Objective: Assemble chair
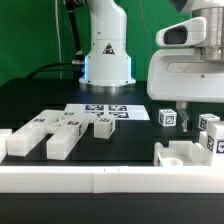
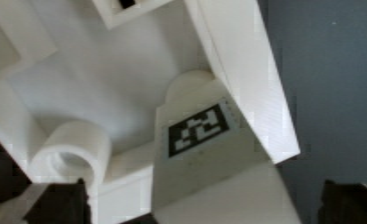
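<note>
Exterior view: the chair is not joined. Its white parts lie loose on the black counter (image 1: 30, 100) in 2 groups. At the exterior view's left, a cluster of bars and slabs (image 1: 55, 135) lies close together, some pieces touching. At the exterior view's right there is a small cube (image 1: 167, 117) with a tag that stands alone. Near it, a pair of tagged blocks (image 1: 211, 132) sits at the edge of the picture. A notched part (image 1: 185, 155) with a rounded cut lies just behind the long white border rail (image 1: 100, 182).

The arm's white wrist housing (image 1: 190, 62) hangs over this right group, above the cube and the notched part. Its lower end is not clear in this view.

The wrist view is very near to the white parts and a little blurred. A long piece carries 1 black-and-white tag (image 2: 201, 128), and beside it a curled hook shape (image 2: 64, 150) rises from a white surface. The pincer (image 2: 189, 208) shows only as 2 dark fingertips (image 2: 29, 205) at opposite edges, far apart. White plastic lies between them, and neither one presses on it, so the pincer is released and carries nothing.

Between the 2 groups, farther back, the marker board (image 1: 100, 111) lies flat. Behind it stands the robot base (image 1: 107, 55) with a blue light.
</note>
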Robot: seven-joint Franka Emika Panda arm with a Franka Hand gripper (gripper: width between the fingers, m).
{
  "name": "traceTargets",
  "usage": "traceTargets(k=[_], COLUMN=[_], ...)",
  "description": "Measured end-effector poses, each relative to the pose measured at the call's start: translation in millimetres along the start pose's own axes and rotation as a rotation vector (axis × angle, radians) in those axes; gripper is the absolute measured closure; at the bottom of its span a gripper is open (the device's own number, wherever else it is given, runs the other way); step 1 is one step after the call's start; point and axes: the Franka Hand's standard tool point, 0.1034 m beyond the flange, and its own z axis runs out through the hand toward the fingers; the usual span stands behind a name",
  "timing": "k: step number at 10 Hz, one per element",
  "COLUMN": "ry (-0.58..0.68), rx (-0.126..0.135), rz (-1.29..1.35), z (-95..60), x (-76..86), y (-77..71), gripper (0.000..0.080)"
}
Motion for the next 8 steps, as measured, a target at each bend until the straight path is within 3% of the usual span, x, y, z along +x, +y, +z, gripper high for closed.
traceTargets(k=[3, 5, 6, 7, 8], ry=[0.001, 0.001, 0.001, 0.001, 0.001], rx=[-0.001, -0.001, -0.001, -0.001, -0.001], rz=[-0.184, -0.201, -0.199, -0.174, -0.174], z=[-0.3, -0.2, -0.2, -0.1, -0.1], x=[2.8, 2.9, 2.9, 2.8, 2.8], y=[4.2, 4.6, 4.6, 4.7, 4.7], gripper=[0.015, 0.0397, 0.0397, 0.0509, 0.0509])
